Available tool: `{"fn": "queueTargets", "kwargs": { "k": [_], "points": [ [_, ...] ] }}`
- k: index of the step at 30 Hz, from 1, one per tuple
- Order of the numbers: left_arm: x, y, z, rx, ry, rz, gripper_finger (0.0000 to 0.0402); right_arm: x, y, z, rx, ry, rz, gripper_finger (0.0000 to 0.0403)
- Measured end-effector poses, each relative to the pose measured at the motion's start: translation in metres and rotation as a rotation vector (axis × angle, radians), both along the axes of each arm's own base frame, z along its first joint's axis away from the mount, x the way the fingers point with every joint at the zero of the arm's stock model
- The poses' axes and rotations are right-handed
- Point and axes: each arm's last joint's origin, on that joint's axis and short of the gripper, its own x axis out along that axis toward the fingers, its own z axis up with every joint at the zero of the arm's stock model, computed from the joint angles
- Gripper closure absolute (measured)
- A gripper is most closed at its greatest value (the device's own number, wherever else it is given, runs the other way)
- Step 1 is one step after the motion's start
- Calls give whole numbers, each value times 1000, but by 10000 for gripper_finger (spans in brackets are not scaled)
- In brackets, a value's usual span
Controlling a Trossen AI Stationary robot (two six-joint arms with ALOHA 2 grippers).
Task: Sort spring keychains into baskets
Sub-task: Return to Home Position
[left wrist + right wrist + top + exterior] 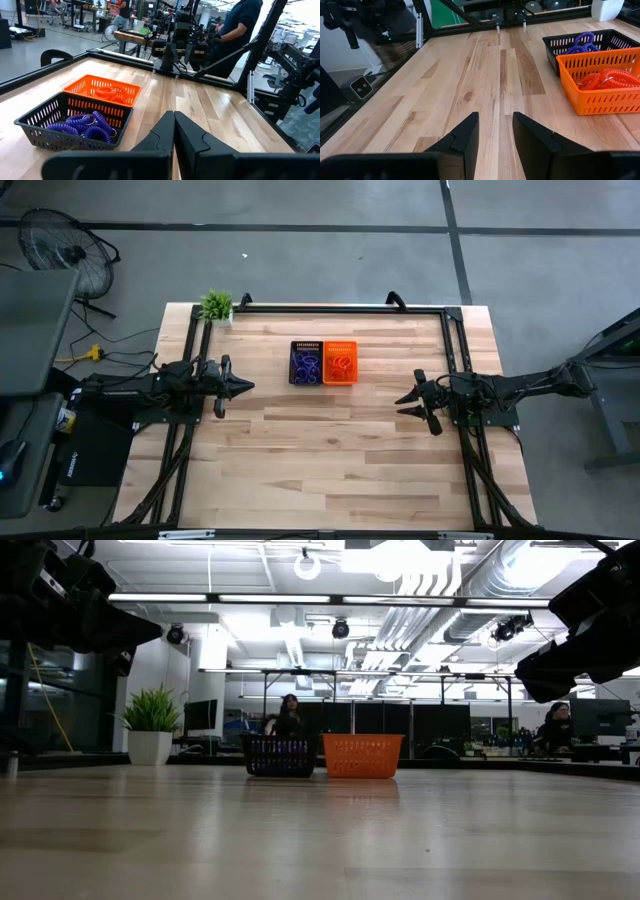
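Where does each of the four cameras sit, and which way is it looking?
High: overhead, straight down on table, left gripper and right gripper.
Low: tabletop height, facing black basket, orange basket, room; left arm, right arm at top corners.
Left wrist: past its shut fingers toward baskets, right gripper.
Right wrist: past its open fingers across table.
Shared: all four show both baskets.

Potted plant (216, 304) sits at the table's (330, 450) corner.

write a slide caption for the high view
Purple keychains in the black basket, orange keychains in the orange basket beside it; left arm and right arm wait at opposite table edges
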Motion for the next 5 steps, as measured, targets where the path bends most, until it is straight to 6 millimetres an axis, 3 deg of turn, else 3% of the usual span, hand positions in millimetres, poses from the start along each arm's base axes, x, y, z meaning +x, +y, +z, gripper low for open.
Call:
{"fn": "queueTargets", "kwargs": {
  "k": [5],
  "points": [
    [0, 0, 0, 0, 0, 0, 401, 0, 0, 0, 0, 0, -1, 289]
  ]
}}
